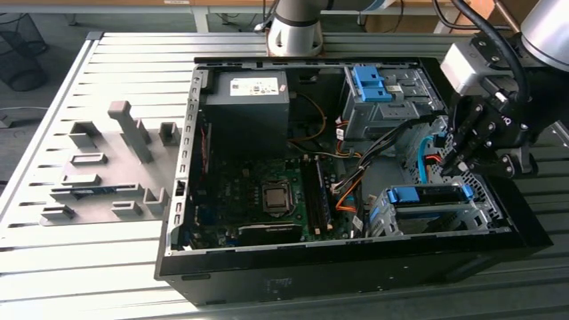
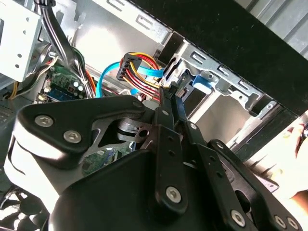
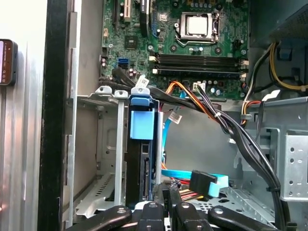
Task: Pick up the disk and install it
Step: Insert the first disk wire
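The disk stands on edge in the metal drive cage at the corner of the open computer case, its blue tab facing outward. In the exterior view its blue rail shows atop that cage. My gripper hangs just above and behind the cage, inside the case. In the second wrist view its fingers are shut together, their tips against a bundle of red, yellow and black wires, close to the disk's blue tab. I cannot tell whether a wire is pinched.
A grey power supply and the motherboard fill the case. A second cage with a light-blue bracket stands at the back. A blue data cable with a black plug lies loose near the fingers. A grey fixture sits on the slatted table.
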`<state>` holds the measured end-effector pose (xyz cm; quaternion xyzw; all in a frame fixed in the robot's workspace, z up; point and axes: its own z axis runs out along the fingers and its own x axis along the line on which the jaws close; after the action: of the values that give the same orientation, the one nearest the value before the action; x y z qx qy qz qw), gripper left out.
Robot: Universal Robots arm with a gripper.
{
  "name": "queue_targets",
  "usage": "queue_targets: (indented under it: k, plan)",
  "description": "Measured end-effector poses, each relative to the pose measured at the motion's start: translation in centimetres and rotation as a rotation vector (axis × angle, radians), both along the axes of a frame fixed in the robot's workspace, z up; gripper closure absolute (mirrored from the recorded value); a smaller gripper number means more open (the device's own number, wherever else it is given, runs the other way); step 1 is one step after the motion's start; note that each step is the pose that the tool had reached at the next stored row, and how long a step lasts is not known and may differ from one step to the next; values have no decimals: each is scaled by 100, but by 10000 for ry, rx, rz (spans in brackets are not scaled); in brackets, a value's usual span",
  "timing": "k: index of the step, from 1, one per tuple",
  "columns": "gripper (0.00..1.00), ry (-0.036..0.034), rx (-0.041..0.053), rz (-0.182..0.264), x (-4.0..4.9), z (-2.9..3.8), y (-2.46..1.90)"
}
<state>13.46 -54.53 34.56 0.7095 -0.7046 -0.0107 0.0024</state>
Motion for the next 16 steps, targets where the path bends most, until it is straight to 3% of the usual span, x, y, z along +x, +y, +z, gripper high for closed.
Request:
queue_targets:
  k: [7, 11, 14, 16]
  plan:
    - [84, -76, 1, -18, -50, -8, -86]
    - [84, -191, 1, -17, -74, -24, -97]
    - [84, -340, 1, -32, -97, -48, -98]
    - [84, -388, 2, -62, -111, -56, -98]
